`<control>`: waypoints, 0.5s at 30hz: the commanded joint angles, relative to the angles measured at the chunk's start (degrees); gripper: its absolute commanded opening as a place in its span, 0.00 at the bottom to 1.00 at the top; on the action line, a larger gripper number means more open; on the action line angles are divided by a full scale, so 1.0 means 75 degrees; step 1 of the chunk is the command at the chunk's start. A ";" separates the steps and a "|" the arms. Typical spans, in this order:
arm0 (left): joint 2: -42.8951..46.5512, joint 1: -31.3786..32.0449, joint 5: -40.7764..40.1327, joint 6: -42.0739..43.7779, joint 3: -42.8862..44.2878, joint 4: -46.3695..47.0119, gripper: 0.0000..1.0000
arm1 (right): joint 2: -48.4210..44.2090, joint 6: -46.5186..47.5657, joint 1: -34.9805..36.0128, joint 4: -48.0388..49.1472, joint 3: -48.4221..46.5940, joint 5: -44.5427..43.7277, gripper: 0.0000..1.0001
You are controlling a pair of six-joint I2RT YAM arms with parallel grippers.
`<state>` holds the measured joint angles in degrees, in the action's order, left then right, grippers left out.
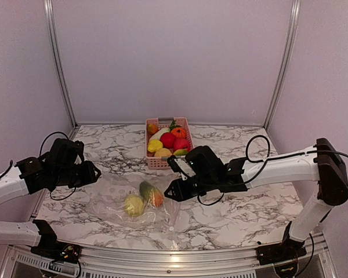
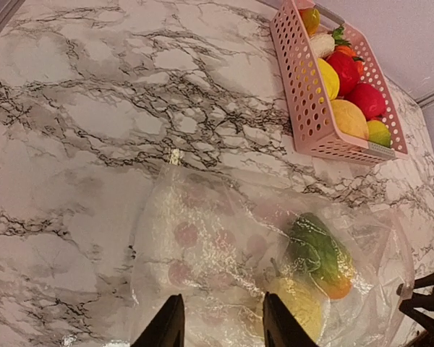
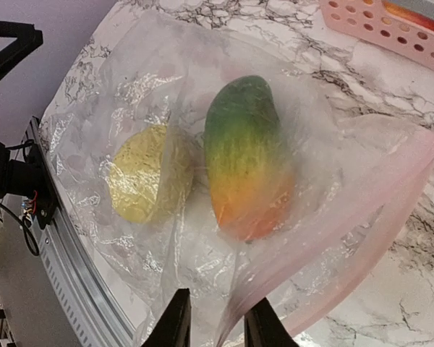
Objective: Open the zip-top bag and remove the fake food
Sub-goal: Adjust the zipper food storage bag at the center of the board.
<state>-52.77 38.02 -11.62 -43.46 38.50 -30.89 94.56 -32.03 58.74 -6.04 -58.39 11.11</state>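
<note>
The zip-top bag [image 1: 136, 200] lies flat on the marble table in front of the pink basket. Inside it are two pieces of fake food: a green-to-orange mango [image 3: 246, 159] and a yellow fruit [image 3: 148, 173]. My left gripper [image 2: 220, 329] hovers over the bag's left part [image 2: 202, 246], jaws apart, with nothing between them. At the bag's right edge my right gripper [image 3: 218, 325] has its fingers slightly apart. A raised fold of the bag by the pinkish zip strip [image 3: 362, 238] stands between them. More fake food [image 1: 168, 140] fills the basket.
The pink slotted basket [image 1: 159, 164] stands just behind the bag, holding red, yellow, orange and green pieces. The table's metal front rail [image 3: 65, 253] runs close to the bag's near edge. Purple walls close in the back and both sides.
</note>
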 commanded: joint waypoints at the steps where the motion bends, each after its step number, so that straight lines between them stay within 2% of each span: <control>1: 0.0008 0.0221 -0.0016 0.0239 0.0479 -0.0479 0.38 | -0.0218 0.0056 -0.0169 0.0149 0.0117 0.0016 0.28; 5: -0.0347 0.0772 0.0398 0.0117 0.0653 0.0175 0.33 | -0.0362 0.0050 -0.0293 0.0166 0.0239 -0.0041 0.40; 9: -0.1100 0.1182 0.0859 -0.0146 0.0478 0.1118 0.21 | -0.0513 0.0040 -0.0388 0.0119 0.0282 -0.0134 0.48; 13: -0.1678 0.1262 0.1054 -0.0488 -0.0006 0.1877 0.08 | -0.0832 0.0004 -0.0485 -0.0062 0.0438 -0.0434 0.53; 15: -0.1901 0.1255 0.1095 -0.0641 -0.0269 0.2157 0.06 | -0.1073 -0.0074 -0.0579 -0.0183 0.0661 -0.0664 0.53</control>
<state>-64.36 47.29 -5.30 -45.71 39.94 -21.04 90.15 -31.64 55.72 -6.02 -55.75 9.74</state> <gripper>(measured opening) 0.078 0.529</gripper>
